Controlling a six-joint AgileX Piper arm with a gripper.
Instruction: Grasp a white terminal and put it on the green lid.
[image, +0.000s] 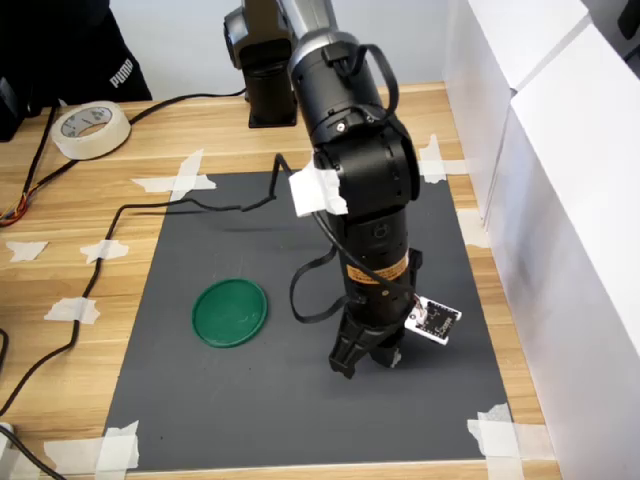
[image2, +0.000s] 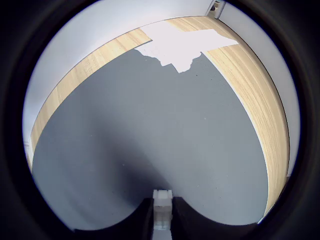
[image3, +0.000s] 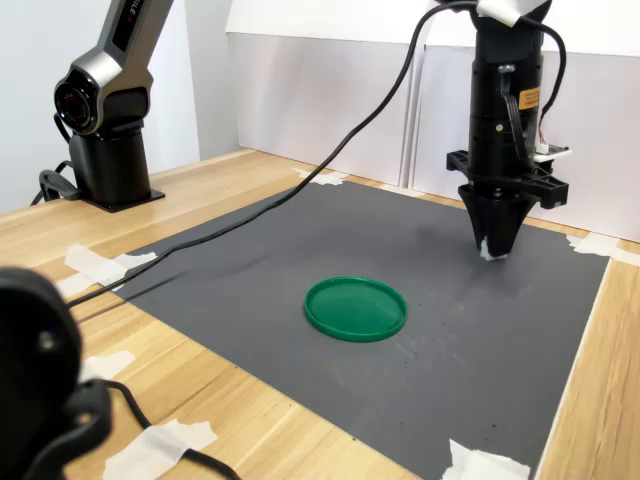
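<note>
The green lid (image: 230, 311) (image3: 356, 307) lies flat on the dark grey mat (image: 260, 400), left of the mat's middle in the first exterior view and near its middle in the second. My gripper (image: 368, 362) (image3: 494, 245) points straight down over the mat, to the right of the lid in both exterior views and well apart from it. Its jaws are shut on the white terminal (image2: 162, 199), a tiny whitish block pinched between the fingertips in the wrist view. A small pale bit at the gripper's tip in the second exterior view is the same terminal (image3: 489, 251). Whether the tip touches the mat I cannot tell.
A roll of white tape (image: 90, 130) sits on the wooden table at the back left of the first exterior view. Black cables (image: 110, 240) trail across the mat's left edge. White walls (image: 570, 200) stand close on the right. Tape scraps (image: 500, 435) hold the mat's corners.
</note>
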